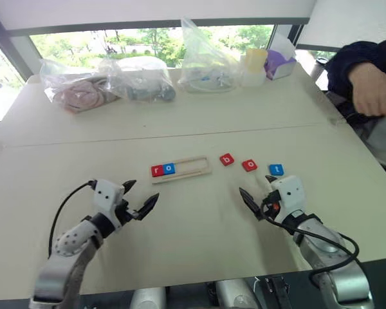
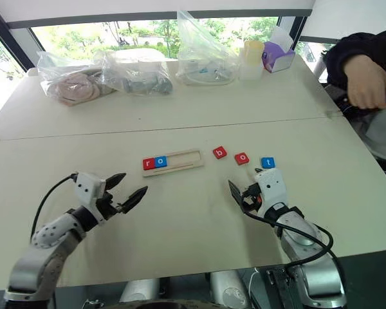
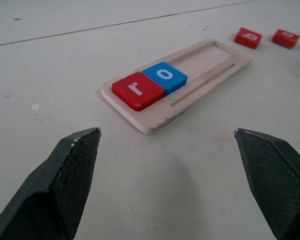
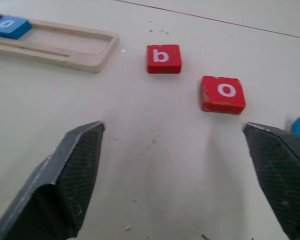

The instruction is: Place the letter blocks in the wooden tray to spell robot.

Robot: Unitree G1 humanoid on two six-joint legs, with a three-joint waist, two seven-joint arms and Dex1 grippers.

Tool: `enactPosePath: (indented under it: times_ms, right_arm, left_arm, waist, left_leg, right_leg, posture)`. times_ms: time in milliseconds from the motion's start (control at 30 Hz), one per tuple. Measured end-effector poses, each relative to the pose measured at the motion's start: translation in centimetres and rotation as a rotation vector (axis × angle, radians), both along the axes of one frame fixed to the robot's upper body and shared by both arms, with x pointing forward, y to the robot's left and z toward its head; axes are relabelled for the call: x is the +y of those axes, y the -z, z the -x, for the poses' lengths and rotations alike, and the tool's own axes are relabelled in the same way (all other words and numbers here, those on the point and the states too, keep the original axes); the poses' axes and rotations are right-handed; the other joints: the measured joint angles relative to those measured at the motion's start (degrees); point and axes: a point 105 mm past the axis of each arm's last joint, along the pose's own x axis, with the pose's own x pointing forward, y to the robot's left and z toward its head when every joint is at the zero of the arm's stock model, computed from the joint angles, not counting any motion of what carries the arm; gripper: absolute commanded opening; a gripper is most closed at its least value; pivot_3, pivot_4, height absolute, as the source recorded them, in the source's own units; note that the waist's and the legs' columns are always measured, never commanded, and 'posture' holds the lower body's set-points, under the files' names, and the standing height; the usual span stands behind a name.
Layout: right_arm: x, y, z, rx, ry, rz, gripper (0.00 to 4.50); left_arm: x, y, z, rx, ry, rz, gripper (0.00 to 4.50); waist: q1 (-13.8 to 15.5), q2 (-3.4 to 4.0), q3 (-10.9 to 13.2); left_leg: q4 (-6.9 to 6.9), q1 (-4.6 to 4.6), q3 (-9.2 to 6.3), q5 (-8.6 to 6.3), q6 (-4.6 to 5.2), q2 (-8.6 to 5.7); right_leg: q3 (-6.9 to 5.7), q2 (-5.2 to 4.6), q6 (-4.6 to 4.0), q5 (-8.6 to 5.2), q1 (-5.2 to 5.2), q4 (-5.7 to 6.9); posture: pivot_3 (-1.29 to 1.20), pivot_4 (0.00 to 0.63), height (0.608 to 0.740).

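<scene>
The wooden tray (image 1: 196,164) lies mid-table with a red "r" block (image 1: 157,170) and a blue "o" block (image 1: 169,168) at its left end; the remaining slots are bare. To its right on the table lie a red "b" block (image 1: 227,159), a red "o" block (image 1: 249,165) and a blue "t" block (image 1: 276,169). My left gripper (image 1: 145,191) hovers open in front of the tray's left end. My right gripper (image 1: 254,185) hovers open just in front of the loose red "o" and the "t". Neither holds anything.
Several clear plastic bags (image 1: 138,78) with contents, a yellow cup (image 1: 255,63) and a purple box (image 1: 280,63) line the far edge. A person's hand and dark sleeve (image 1: 370,87) reach in at the far right. A seam crosses the table behind the tray.
</scene>
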Motion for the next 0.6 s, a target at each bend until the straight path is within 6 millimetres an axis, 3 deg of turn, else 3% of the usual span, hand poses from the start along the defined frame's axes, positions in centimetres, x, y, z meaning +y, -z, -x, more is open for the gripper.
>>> enactPosePath:
  times_ms: [267, 433, 600]
  right_arm:
    - [0.5, -1.5, 0.5, 0.038, -0.162, 0.029, 4.48]
    - [0.0, -3.3, 0.3, 0.035, -0.26, 0.071, 4.48]
    - [0.3, -3.2, 0.6, 0.063, -0.307, 0.069, 4.48]
  left_arm:
    - [0.1, -1.4, 0.7, 0.014, 0.187, -0.018, 4.5]
    - [0.2, -3.1, -0.7, -0.023, 0.228, -0.041, 4.5]
    - [0.1, -2.3, 0.1, 0.033, 0.287, -0.058, 4.5]
  waist:
    - [0.0, 0.0, 0.04]
    - [0.07, 0.0, 0.13]
    - [-0.02, 0.0, 0.13]
  left_leg:
    - [-0.01, -0.02, 0.03, 0.0, 0.01, -0.06]
    - [0.07, -0.03, 0.01, 0.0, 0.01, -0.12]
    - [-0.01, -0.04, 0.02, -0.04, 0.07, -0.09]
  right_leg:
    - [-0.01, 0.01, 0.0, 0.0, -0.01, -0.04]
    - [-0.06, 0.0, 0.0, 0.02, 0.05, -0.05]
    - [-0.06, 0.02, 0.02, 0.02, 0.0, -0.07]
  posture:
    - [0.0, 0.15, 0.74]
    - [0.0, 0.15, 0.74]
    - [0.0, 0.15, 0.74]
